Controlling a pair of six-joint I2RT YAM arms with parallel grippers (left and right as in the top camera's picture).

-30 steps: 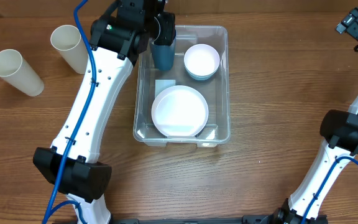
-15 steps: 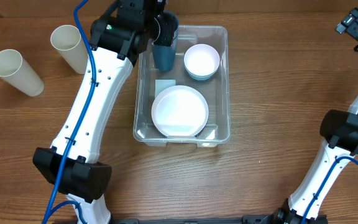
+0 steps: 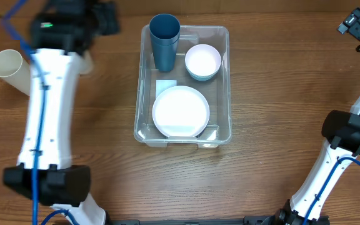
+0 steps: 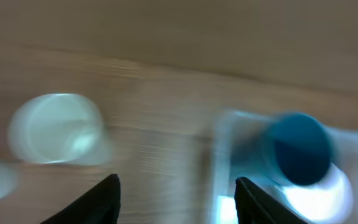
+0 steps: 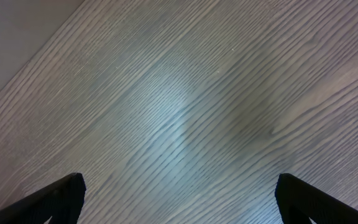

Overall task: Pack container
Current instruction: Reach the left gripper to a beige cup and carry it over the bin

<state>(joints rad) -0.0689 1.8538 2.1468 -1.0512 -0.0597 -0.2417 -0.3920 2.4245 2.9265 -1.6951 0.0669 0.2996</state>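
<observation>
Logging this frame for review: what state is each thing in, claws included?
Clear rectangular plastic bin: lidless, holding three items.
Tall dark blue cup: upright in the bin's far-left corner, not gripped.
White round bowl: upright, empty, in the bin's far-right corner.
White round plate: flat on the bin's base, empty.
Tall cream cup: upright on the table, outside the bin.
Left claw: open, empty.
Right claw: open, empty.

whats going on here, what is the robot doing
It is packing a clear container, which already holds a blue cup, a white bowl and a white plate. The left gripper hangs open and empty over the table near a cream cup outside the container. The right gripper is open over the table too, off to the side.
</observation>
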